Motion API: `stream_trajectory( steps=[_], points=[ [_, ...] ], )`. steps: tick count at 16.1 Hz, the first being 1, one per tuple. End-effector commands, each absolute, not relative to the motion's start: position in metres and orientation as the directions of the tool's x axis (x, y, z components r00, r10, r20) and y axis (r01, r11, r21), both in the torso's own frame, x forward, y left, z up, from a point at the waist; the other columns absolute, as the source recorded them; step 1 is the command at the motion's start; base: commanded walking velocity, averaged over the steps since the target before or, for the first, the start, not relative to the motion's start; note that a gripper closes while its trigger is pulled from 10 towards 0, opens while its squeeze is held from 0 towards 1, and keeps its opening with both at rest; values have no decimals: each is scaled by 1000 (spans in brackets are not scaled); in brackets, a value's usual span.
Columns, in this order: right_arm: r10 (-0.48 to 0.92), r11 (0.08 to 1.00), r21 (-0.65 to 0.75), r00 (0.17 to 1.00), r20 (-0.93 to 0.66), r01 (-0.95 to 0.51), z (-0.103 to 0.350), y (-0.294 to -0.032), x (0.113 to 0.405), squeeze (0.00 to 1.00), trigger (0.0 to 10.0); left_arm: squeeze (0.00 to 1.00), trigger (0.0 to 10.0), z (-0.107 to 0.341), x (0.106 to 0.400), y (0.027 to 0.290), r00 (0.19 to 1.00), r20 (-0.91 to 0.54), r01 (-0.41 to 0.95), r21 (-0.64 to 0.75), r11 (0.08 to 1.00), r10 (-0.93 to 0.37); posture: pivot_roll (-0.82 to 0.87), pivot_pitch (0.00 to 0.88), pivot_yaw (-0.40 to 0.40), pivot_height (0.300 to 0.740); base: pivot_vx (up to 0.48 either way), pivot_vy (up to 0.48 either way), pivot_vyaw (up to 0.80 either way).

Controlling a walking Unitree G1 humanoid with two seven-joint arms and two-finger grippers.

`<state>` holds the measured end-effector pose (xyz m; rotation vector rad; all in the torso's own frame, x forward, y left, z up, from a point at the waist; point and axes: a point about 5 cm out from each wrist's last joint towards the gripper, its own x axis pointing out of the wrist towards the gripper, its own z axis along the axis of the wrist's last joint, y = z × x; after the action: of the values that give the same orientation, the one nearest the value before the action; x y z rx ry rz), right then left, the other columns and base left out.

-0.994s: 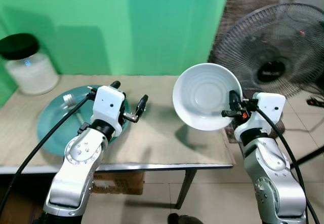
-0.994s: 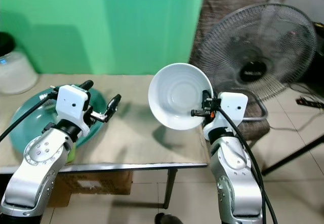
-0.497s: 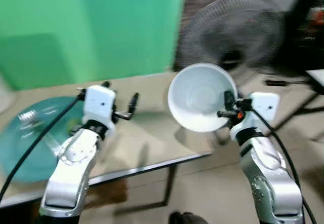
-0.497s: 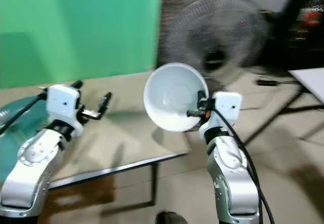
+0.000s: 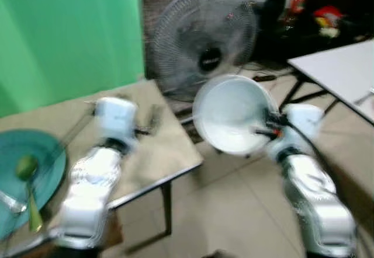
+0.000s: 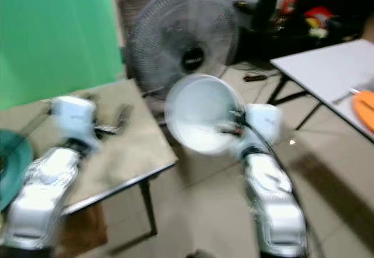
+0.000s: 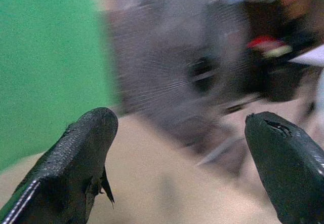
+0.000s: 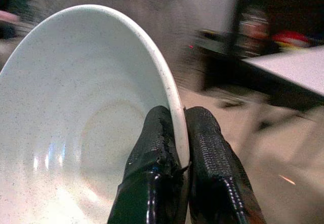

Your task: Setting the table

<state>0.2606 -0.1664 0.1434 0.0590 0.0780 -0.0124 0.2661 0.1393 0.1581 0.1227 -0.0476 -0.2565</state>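
My right gripper (image 5: 264, 125) is shut on the rim of a white bowl (image 5: 232, 114), held tilted in the air past the right edge of the wooden table (image 5: 169, 150). The right wrist view shows both fingers (image 8: 202, 153) pinching that rim of the white bowl (image 8: 76, 117). My left gripper (image 5: 155, 118) hovers over the table's right part, open and with nothing in it; its fingers (image 7: 76, 153) stand wide apart. A teal plate (image 5: 41, 159) lies at the table's left end with a green spoon (image 5: 26, 167) and cutlery on it. Both eye views are blurred.
A large standing fan (image 5: 201, 33) stands behind the table's right end. A white table (image 5: 339, 71) is at the right, with an orange thing (image 6: 365, 103) on it. A green wall (image 5: 64, 30) is behind, dark clutter (image 5: 315, 13) at the back right, tiled floor (image 5: 234, 211) below.
The whole picture has swung to the right, so the camera has turned: the teal plate slid to the left edge and a white table came into sight. Both grippers keep their states.
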Motion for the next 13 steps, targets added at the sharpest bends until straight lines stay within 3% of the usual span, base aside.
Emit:
stream_trajectory(
  steps=[1, 7, 13],
  points=[
    [13, 998, 66, 999, -43, -10, 152, -161, 261, 0, 10000, 0, 10000, 161, 267, 145, 971, 32, 229, 128, 965, -235, 33, 0, -35, 740, 0, 0, -800],
    [6, 1000, 21, 999, -36, -5, 159, -168, 262, 0, 10000, 0, 10000, 160, 269, 130, 958, 59, 272, 127, 954, -281, -9, 0, -40, 740, 0, 0, -800],
    [-7, 1000, 25, 998, -61, 8, 156, -169, 257, 0, 10000, 0, 10000, 163, 269, 131, 955, 80, 277, 111, 954, -287, -11, 0, -42, 740, 0, 0, -800]
  ],
)
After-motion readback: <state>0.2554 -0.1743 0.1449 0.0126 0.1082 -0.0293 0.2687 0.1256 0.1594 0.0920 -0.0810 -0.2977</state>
